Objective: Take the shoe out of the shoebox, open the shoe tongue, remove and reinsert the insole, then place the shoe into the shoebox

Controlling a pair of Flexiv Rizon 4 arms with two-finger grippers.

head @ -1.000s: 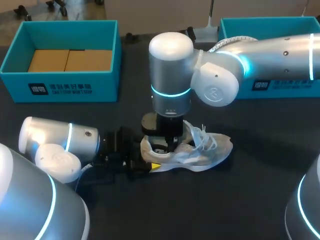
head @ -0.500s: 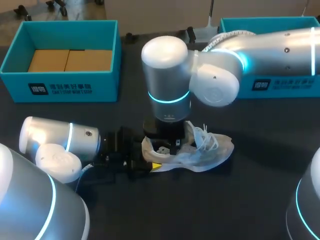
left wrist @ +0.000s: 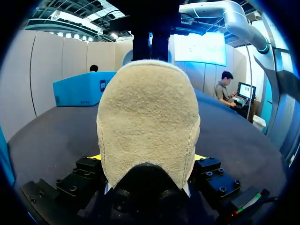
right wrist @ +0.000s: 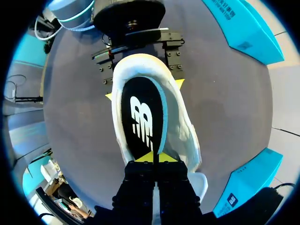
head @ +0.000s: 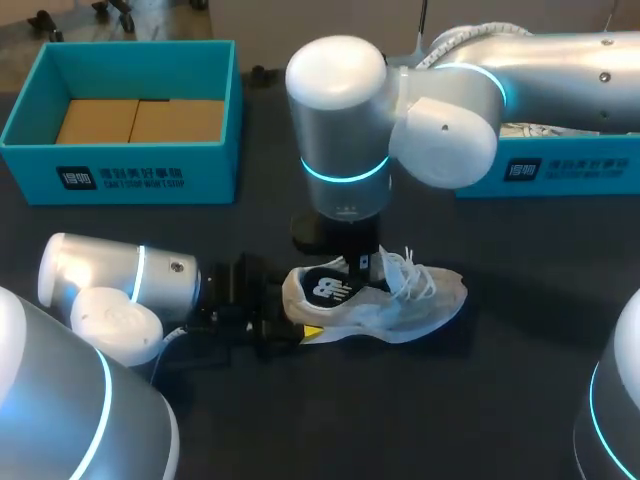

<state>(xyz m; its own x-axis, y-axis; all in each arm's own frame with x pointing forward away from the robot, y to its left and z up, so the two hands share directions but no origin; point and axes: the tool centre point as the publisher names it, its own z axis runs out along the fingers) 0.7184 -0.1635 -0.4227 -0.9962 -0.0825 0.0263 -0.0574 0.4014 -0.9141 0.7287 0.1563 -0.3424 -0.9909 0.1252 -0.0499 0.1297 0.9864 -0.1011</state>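
Observation:
A white sneaker [head: 410, 305] lies on its sole on the dark table, toe to the right. My left gripper [head: 298, 312] lies low at the heel [left wrist: 147, 122], one yellow tip touching each side of it, so it is shut on the shoe. My right gripper [head: 358, 266] hangs over the shoe's opening, shut on the middle of the black insole [head: 328, 288]. In the right wrist view the insole [right wrist: 140, 122], with a white logo and teal edge, slants up to the shut tips of the right gripper [right wrist: 154, 158].
A teal box [head: 40, 110] with brown cardboard inside stands at the back left. A second teal box [head: 560, 170] stands at the back right, partly behind my right arm. The laces lie loose over the tongue.
My right gripper has closed on the insole and risen. The insole's logo side now shows, still mostly inside the shoe. The left arm and the shoe have stayed put.

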